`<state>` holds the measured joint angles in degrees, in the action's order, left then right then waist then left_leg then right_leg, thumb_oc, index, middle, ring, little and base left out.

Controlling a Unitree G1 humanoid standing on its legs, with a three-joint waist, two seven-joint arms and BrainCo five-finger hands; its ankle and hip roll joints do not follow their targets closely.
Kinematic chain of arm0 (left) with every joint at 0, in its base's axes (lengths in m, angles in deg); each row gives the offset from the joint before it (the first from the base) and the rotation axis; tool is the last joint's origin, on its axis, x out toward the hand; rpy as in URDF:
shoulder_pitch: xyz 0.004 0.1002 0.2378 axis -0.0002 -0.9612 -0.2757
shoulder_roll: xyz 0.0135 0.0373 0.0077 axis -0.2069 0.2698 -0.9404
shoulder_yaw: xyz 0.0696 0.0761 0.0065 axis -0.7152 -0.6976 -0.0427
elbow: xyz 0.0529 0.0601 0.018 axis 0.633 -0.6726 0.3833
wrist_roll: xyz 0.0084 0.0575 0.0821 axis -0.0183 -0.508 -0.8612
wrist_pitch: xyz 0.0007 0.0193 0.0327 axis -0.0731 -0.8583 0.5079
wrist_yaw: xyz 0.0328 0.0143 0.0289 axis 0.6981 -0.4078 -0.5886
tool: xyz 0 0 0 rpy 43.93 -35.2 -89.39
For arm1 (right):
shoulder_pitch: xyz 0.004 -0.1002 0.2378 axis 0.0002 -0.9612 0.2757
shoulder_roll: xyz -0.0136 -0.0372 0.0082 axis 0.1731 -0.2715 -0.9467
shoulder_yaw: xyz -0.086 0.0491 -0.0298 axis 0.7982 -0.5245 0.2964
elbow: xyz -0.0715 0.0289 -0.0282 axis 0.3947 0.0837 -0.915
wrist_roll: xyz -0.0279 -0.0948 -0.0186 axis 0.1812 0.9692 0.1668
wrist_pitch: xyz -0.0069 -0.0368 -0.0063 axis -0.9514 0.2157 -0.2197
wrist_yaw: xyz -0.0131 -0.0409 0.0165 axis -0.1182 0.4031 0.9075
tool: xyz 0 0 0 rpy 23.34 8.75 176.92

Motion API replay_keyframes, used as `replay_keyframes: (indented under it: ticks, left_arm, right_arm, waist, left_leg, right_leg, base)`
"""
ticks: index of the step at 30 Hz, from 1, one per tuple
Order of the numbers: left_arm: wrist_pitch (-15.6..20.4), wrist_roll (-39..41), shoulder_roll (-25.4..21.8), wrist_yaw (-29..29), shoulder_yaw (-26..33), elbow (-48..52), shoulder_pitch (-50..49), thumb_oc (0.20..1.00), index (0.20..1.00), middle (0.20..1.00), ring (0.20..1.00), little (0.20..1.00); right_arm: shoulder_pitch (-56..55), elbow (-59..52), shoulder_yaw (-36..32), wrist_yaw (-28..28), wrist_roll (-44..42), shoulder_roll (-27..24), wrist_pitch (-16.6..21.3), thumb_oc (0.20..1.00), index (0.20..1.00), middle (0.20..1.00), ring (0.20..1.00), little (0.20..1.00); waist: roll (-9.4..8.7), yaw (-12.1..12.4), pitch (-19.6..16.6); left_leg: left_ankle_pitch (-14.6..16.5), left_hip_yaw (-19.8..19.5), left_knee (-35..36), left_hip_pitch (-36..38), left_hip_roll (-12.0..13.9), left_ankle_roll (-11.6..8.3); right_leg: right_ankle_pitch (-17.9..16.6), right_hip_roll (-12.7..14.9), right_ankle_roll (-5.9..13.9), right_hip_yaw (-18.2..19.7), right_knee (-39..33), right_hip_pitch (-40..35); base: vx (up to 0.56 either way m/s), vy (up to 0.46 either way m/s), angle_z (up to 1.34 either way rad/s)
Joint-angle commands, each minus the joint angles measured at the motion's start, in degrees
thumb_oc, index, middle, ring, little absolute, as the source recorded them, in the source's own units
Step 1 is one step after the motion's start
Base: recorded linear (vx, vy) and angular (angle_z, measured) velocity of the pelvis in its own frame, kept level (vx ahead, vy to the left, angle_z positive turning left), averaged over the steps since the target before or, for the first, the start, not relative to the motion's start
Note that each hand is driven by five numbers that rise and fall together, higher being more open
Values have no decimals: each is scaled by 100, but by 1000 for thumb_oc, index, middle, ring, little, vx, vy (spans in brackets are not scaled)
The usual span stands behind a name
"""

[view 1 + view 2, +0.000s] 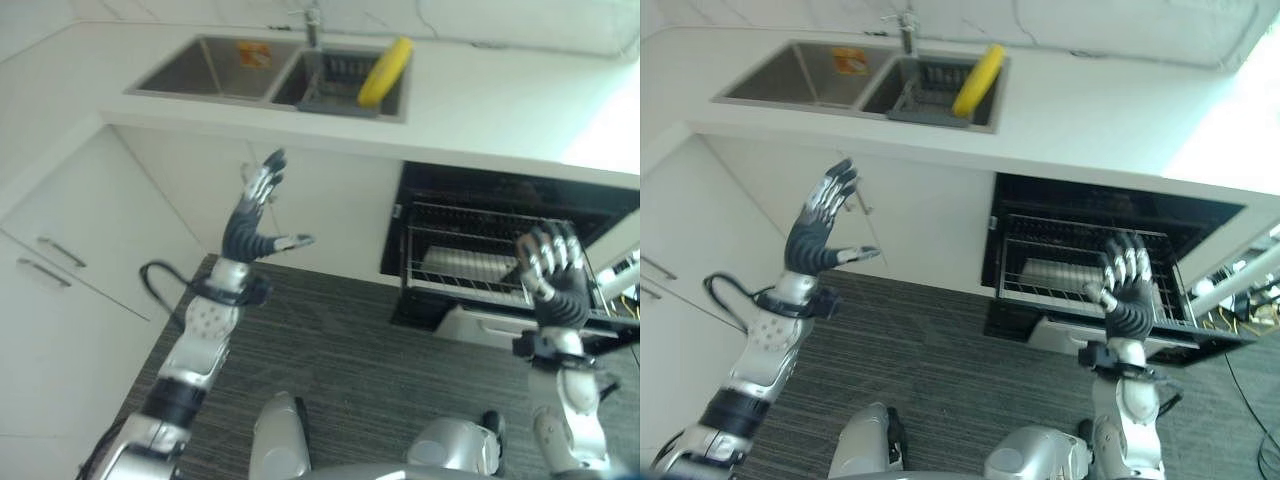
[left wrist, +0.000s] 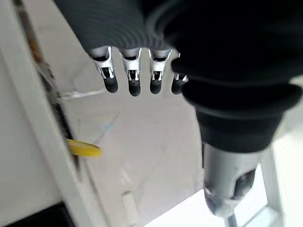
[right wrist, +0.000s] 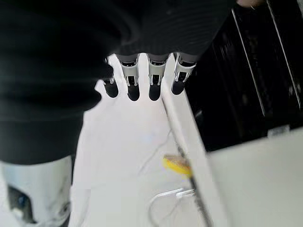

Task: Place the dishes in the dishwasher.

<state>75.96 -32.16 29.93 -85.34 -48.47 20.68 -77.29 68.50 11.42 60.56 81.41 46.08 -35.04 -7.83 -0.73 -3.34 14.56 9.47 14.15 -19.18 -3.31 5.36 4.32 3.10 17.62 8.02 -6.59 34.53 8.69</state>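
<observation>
One yellow plate (image 1: pixel 385 71) is left propped in the sink rack (image 1: pixel 335 85), probably stiff and slick, best pinched at the rim, while both hands, left hand (image 1: pixel 252 225) and right hand (image 1: pixel 551 268), are held up open and empty.

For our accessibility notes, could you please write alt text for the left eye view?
Both robot hands, left hand and right hand, are raised open and empty before a kitchen counter. A yellow plate stands in the sink; the dishwasher rack is pulled out.
</observation>
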Motion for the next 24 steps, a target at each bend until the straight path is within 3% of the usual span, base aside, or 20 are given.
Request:
replay_keyframes:
  ticks: [1,2,4,8,9,10,11,13,14,15,16,17,19,22,24]
  left_arm:
    - [50,-176,-65,-290,-42,550,967,1000,1000,1000,1000,1000]
    - [-94,-168,-10,-426,-202,524,1163,1000,1000,1000,1000,1000]
    - [-139,-265,118,-493,-286,522,1169,1000,1000,1000,1000,1000]
    - [-108,-456,250,-359,-335,543,1023,1000,1000,1000,1000,1000]
    - [-129,-416,267,-305,-282,605,974,1000,1000,1000,1000,1000]
    - [-114,-409,268,-318,-246,605,934,1000,1000,1000,1000,1000]
    - [-62,-343,236,-370,-259,580,906,1000,1000,1000,1000,1000]
    - [-2,-343,243,-357,-196,675,743,1000,1000,1000,1000,1000]
    - [25,-323,248,-340,-146,682,666,1000,1000,1000,1000,1000]
    - [51,-307,235,-237,11,766,496,1000,1000,1000,1000,1000]
    - [57,-283,212,-229,57,821,421,1000,1000,1000,1000,1000]
    - [127,-261,217,-289,55,754,438,1000,1000,1000,1000,1000]
    - [162,-289,250,-362,-28,626,492,1000,1000,1000,1000,1000]
    - [80,-405,206,-314,-72,553,567,1000,1000,1000,1000,1000]
    - [-5,-343,156,-226,44,635,505,1000,1000,1000,1000,1000]
  right_arm:
    - [1413,61,208,129,-13,-727,405,1000,1000,1000,1000,1000]
    - [1430,51,262,32,-42,-758,427,1000,1000,1000,1000,1000]
    - [1461,72,326,7,-48,-705,432,1000,1000,1000,1000,1000]
    - [1486,106,445,-31,-52,-616,495,1000,1000,1000,1000,1000]
    - [1479,73,454,-47,-53,-594,481,1000,1000,1000,1000,1000]
    - [1490,47,477,-68,-73,-595,455,1000,1000,1000,1000,1000]
    - [1468,-10,488,-112,-77,-642,444,1000,1000,1000,1000,1000]
    - [1507,-11,549,-197,-74,-723,462,1000,1000,1000,1000,1000]
    - [1514,-10,548,-152,-85,-721,445,1000,1000,1000,1000,1000]
    - [1595,11,581,-130,-83,-711,367,1000,1000,1000,1000,1000]
    - [1655,1,614,-161,-72,-714,319,1000,1000,1000,1000,1000]
    - [1746,7,695,-224,8,-729,342,1000,1000,1000,1000,1000]
    - [1754,35,755,-267,-31,-758,399,1000,1000,1000,1000,1000]
    - [1618,-48,720,-30,-175,-698,334,1000,1000,1000,1000,1000]
    - [1634,-134,760,-63,-191,-627,276,1000,1000,1000,1000,1000]
  waist:
    - [-3,-209,-674]
    - [-63,-255,-735]
    - [-86,-237,-814]
    - [-102,-178,-880]
    - [-113,-118,-888]
    - [-150,-126,-883]
    - [-257,-150,-807]
    - [-304,-24,-697]
    - [-272,-4,-678]
    - [-169,82,-696]
    - [-103,148,-698]
    - [7,313,-716]
    - [34,306,-746]
    - [124,218,-890]
    - [150,285,-925]
  left_leg:
    - [-353,112,1566,973,118,-695]
    - [-366,40,1680,1012,-127,-647]
    - [-432,-33,1773,1021,-351,-620]
    - [-360,-176,1561,984,-460,-582]
    - [-304,-91,1406,942,-433,-588]
    - [-166,-38,1055,870,-424,-607]
    - [-360,-124,-136,465,-347,-811]
    - [-606,-461,-1137,-154,-253,-929]
    - [-598,-601,-1022,-207,-233,-902]
    - [-580,-727,-148,-24,-138,-851]
    - [-729,-759,533,137,-52,-888]
    - [-1122,-818,1572,149,19,-1069]
    - [-1085,-768,1710,200,-10,-1033]
    - [-935,-713,2116,742,-181,-886]
    - [-917,-770,2286,860,-280,-772]
  right_leg:
    - [29,-936,208,-507,-1644,-589]
    - [-14,-1284,105,-412,-2017,-695]
    - [-75,-1576,-29,-459,-2413,-752]
    - [0,-1639,-212,-279,-2815,-999]
    - [23,-1549,-230,-493,-2780,-1036]
    - [56,-1479,-273,-523,-2730,-1031]
    - [39,-1471,-429,-208,-2825,-1099]
    - [39,-1401,-557,-268,-2840,-1172]
    - [29,-1421,-533,-169,-2840,-1175]
    - [48,-1459,-420,-115,-2872,-1198]
    - [78,-1473,-367,-67,-2933,-1278]
    - [129,-1425,-250,-89,-3202,-1561]
    - [168,-1349,-214,-125,-3230,-1609]
    - [48,-1033,28,-359,-3168,-1482]
    - [30,-917,121,-417,-3067,-1432]
  base:
    - [107,320,44]
    - [116,171,34]
    - [108,126,51]
    - [114,33,17]
    - [84,7,14]
    - [101,-17,17]
    - [103,-15,21]
    - [113,66,32]
    - [208,261,-19]
    - [249,320,-89]
    - [368,521,-119]
    - [305,507,-91]
    - [174,364,-58]
    - [118,297,-38]
    - [83,222,-87]
